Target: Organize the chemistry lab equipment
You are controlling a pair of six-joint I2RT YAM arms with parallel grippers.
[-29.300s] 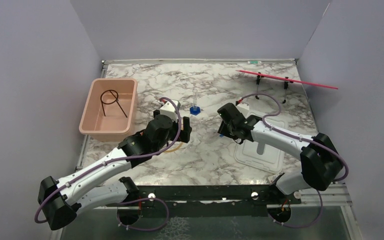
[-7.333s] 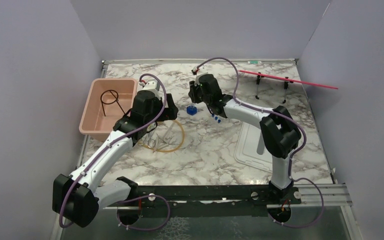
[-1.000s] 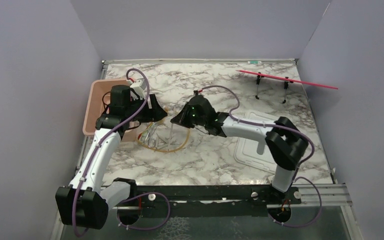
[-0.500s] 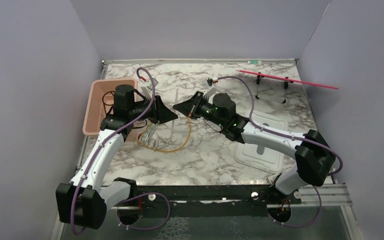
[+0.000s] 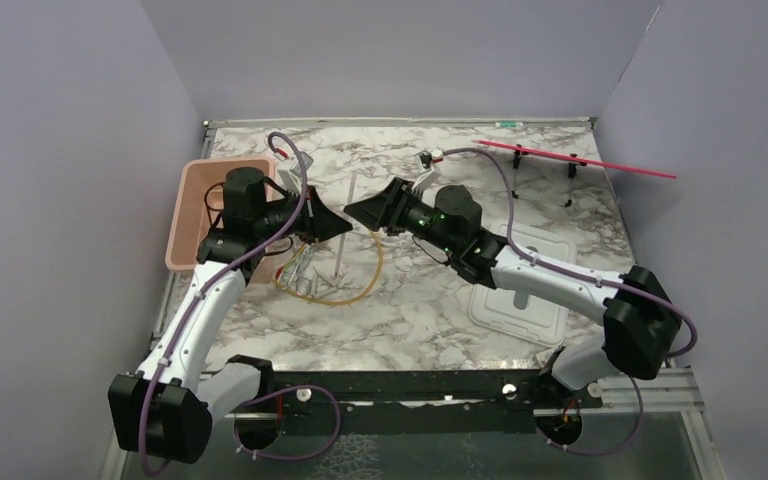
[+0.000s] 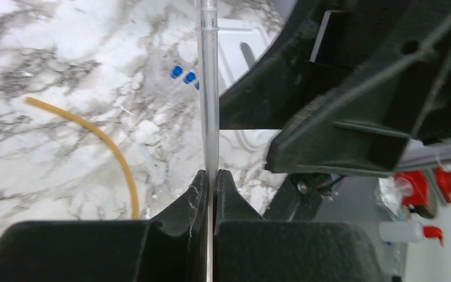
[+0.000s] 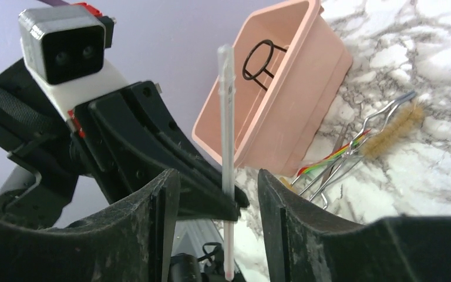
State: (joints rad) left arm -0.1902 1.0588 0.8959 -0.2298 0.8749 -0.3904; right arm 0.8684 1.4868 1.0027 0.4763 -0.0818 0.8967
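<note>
A thin clear pipette (image 5: 341, 257) is held nearly level above the table, and my left gripper (image 5: 346, 228) is shut on it; the left wrist view shows the pipette (image 6: 209, 88) pinched between the two pads. My right gripper (image 5: 360, 212) faces the left one from the right, open, its fingers on either side of the pipette (image 7: 226, 117) without touching it. The black wire ring (image 7: 261, 61) lies inside the pink tub (image 7: 293, 88). Metal tongs (image 5: 302, 268) and the amber tubing loop (image 5: 355, 293) lie on the marble below. Blue-capped tubes (image 6: 185, 74) lie near the white lid (image 6: 243, 41).
The pink tub (image 5: 192, 215) sits at the left edge behind the left arm. A white lid (image 5: 520, 300) lies under the right arm. A red rod on black legs (image 5: 580, 158) stands at the back right. A tan bristle brush (image 7: 393, 126) lies by the tongs.
My left gripper has shut on the pipette. My right gripper, shut on it a second ago, is opening around it.
</note>
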